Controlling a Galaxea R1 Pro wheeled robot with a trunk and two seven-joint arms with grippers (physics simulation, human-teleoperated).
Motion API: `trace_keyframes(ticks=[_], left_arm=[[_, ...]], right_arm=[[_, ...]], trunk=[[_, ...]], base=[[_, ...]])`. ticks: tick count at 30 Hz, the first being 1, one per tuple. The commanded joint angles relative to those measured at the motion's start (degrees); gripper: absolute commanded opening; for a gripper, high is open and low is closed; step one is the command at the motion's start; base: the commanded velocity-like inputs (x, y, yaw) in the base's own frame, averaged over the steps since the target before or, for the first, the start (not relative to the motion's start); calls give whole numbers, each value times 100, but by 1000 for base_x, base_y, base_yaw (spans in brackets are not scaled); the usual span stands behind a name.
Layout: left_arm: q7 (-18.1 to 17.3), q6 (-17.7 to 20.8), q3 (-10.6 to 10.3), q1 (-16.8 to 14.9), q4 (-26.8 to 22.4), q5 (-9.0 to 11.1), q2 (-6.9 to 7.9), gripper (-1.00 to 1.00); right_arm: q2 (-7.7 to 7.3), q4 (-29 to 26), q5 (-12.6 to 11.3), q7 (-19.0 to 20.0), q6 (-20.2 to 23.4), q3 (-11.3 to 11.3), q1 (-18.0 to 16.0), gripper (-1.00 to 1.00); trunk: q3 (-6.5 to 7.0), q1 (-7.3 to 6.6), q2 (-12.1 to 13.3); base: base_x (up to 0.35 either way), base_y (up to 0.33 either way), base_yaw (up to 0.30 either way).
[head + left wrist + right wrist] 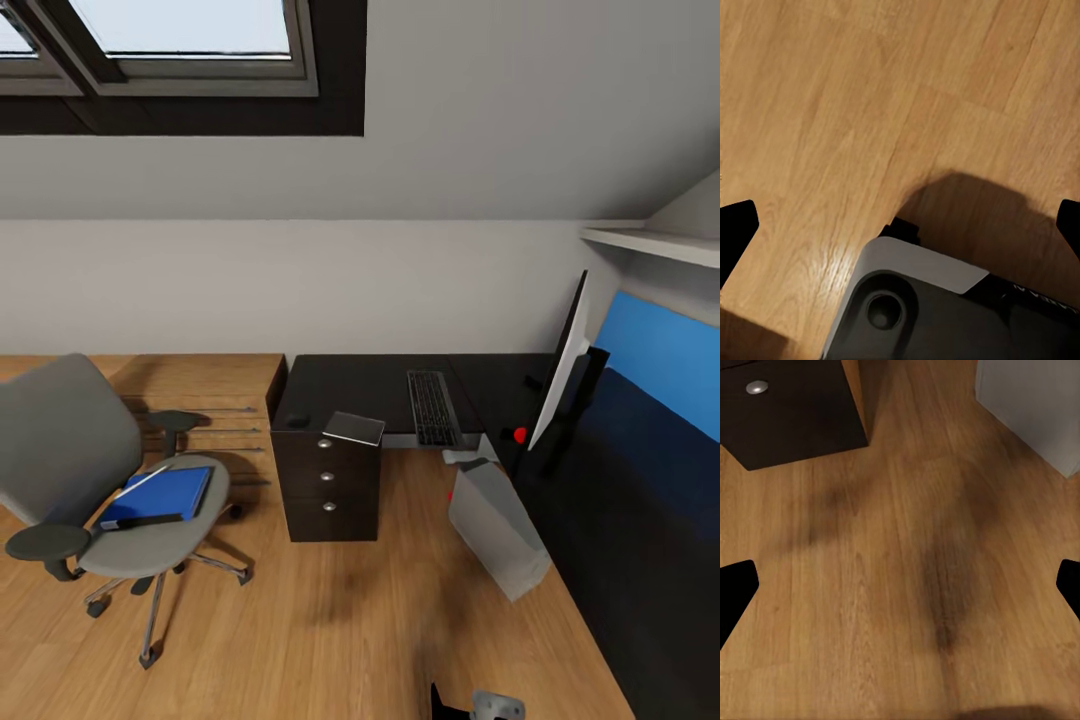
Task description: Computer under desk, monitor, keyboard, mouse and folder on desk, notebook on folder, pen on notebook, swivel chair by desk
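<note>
The grey swivel chair (70, 450) stands on the floor left of the desk, with the blue folder (155, 495) on its seat. A thin pale pen (148, 479) lies across the folder. The black desk (370, 385) carries the keyboard (432, 407), the notebook (353, 428) at its front corner, the small dark mouse (297, 420) and the monitor (560, 365), seen edge-on at the right. The grey computer (495, 525) leans on the floor beside the desk's right wing. My left gripper (900, 225) and right gripper (900, 585) hang open over bare floor.
The dark drawer unit (330, 480) with silver knobs stands under the desk's left end and also appears close ahead as the drawer unit (787, 405), beside the computer case (1035, 405). A blue wall panel (660, 360) lies at the right. My base (922, 307) sits below the left gripper.
</note>
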Motion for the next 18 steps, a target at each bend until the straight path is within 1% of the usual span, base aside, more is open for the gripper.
trace_keyframes(ticks=[1, 7, 11, 13, 18], left_arm=[[47, -8, -50, -3, -3, 56, 7, 100], [44, -61, -49, -3, 9, 52, 15, 100], [43, -232, -49, -3, 33, 52, 9, 100], [43, -380, -52, -3, 80, 51, 2, 100], [43, -539, -55, -3, 139, 45, -4, 100]], right_arm=[[-1, 6, -55, -5, -20, 48, -4, 100], [0, 8, -55, -5, -18, 46, -4, 100], [0, 8, -55, -5, -18, 47, -4, 100], [-1, 8, -57, -5, -17, 46, -4, 100], [0, 8, -60, -4, -17, 45, -4, 100]], trunk=[[12, -22, 36], [119, -154, 277], [191, -242, 437], [227, -285, 518], [317, -395, 718]], base=[[0, 0, 0], [0, 0, 0], [0, 0, 0], [0, 0, 0], [0, 0, 0]])
